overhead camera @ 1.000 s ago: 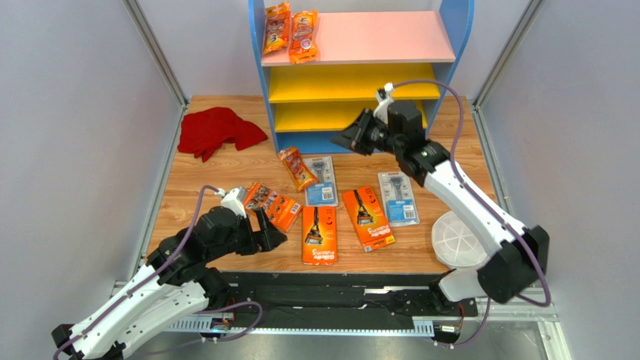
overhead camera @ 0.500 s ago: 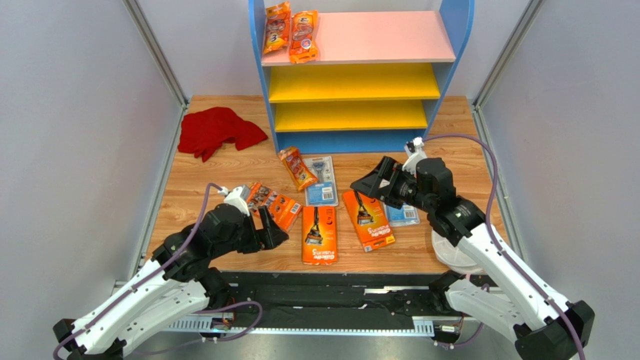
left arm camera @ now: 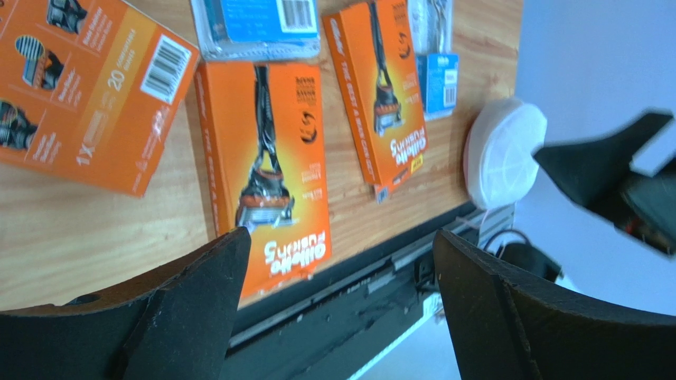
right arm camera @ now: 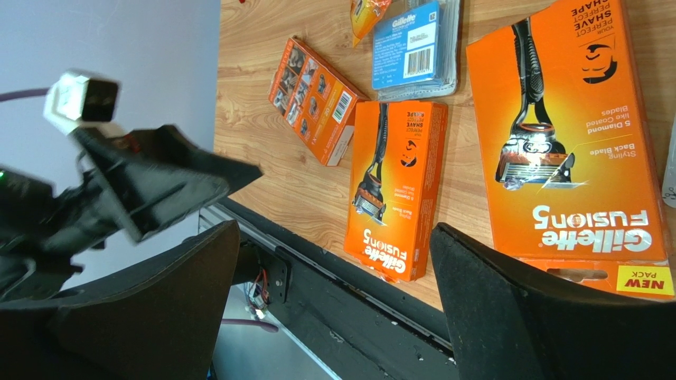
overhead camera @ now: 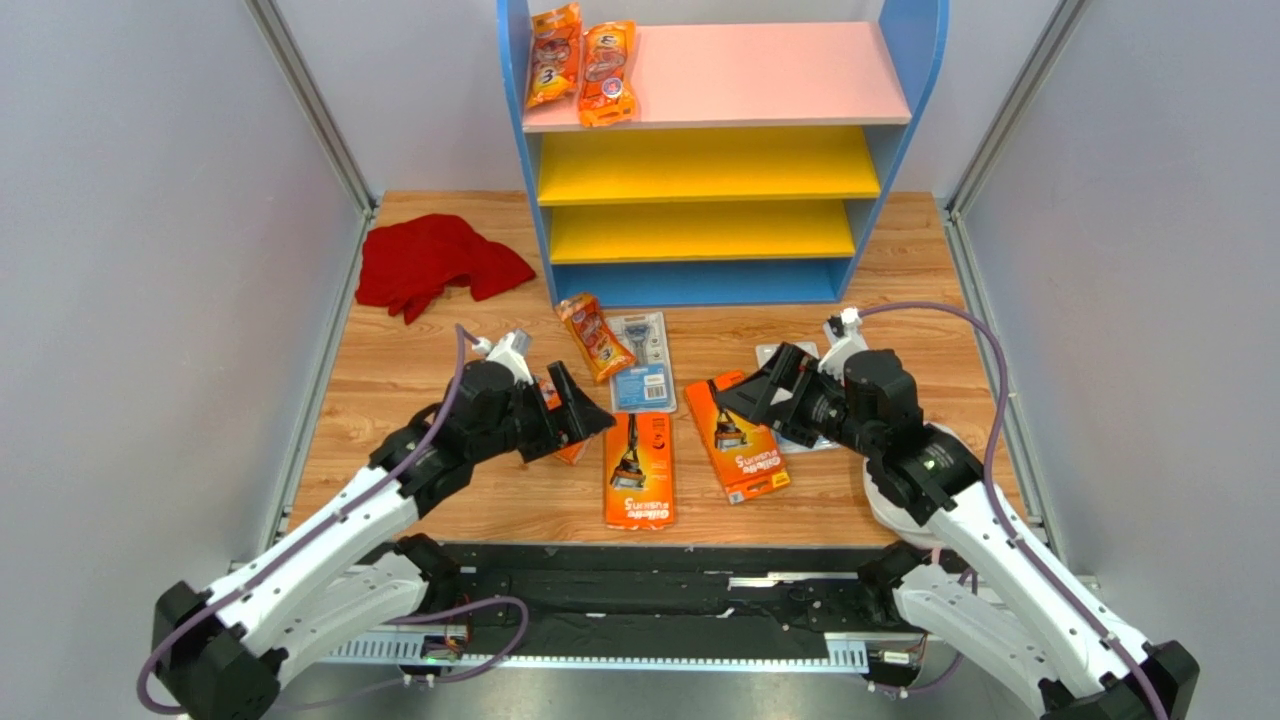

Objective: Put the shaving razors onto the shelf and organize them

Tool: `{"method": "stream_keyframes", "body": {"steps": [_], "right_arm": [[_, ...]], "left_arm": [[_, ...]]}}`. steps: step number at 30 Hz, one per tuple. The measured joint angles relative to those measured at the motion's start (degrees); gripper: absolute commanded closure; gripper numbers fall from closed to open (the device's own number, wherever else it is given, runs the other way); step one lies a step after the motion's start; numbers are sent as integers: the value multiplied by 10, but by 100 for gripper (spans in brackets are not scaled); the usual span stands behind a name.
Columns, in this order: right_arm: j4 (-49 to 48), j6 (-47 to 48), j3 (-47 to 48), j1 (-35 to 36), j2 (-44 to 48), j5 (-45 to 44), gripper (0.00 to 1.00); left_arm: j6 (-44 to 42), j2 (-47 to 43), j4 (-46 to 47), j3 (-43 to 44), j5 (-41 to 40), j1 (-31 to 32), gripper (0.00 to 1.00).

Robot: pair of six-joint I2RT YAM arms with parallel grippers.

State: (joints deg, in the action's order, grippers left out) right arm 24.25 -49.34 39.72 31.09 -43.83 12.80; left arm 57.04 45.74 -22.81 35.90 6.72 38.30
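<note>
The shelf [overhead camera: 751, 75] stands at the back, with two orange razor bags [overhead camera: 553, 53] on the left of its pink top board. On the table lie an orange bag [overhead camera: 594, 336], a grey-blue blister card [overhead camera: 642, 365], two orange razor boxes [overhead camera: 639, 468] [overhead camera: 736, 438], and a second blister card [overhead camera: 784, 357] partly behind my right gripper. My left gripper [overhead camera: 579, 417] [left arm camera: 341, 245] hovers open over an orange flat pack [left arm camera: 87, 95], empty. My right gripper [overhead camera: 747, 393] [right arm camera: 335, 233] hangs open and empty above the right orange box [right arm camera: 571, 134].
A red cloth [overhead camera: 436, 263] lies at the back left of the table. A round white lidded dish [left arm camera: 504, 150] sits near the front right edge, mostly under my right arm. The two grippers face each other across the middle boxes. Grey walls close both sides.
My right arm drew back from the shelf front down to well above the table and its jaws opened. My left arm swung forward and right over the orange flat pack. No pack moved.
</note>
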Motion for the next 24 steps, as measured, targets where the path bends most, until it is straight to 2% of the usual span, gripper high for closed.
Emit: {"method": "stream_keyframes", "body": {"steps": [5, 11, 15, 20, 24], "right_arm": [[15, -5, -11, 0, 43, -8, 6], [43, -10, -23, 0, 80, -14, 6], [65, -13, -24, 0, 101, -21, 5], [79, -16, -31, 0, 121, -24, 5], [94, -19, -40, 0, 136, -27, 5]], "left_arm": [[23, 107, 117, -36, 63, -79, 10], [39, 250, 250, -30, 134, -162, 21], [39, 341, 283, 19, 163, -179, 25], [38, 405, 315, 66, 176, -187, 29], [29, 442, 316, 88, 177, -195, 28]]}}
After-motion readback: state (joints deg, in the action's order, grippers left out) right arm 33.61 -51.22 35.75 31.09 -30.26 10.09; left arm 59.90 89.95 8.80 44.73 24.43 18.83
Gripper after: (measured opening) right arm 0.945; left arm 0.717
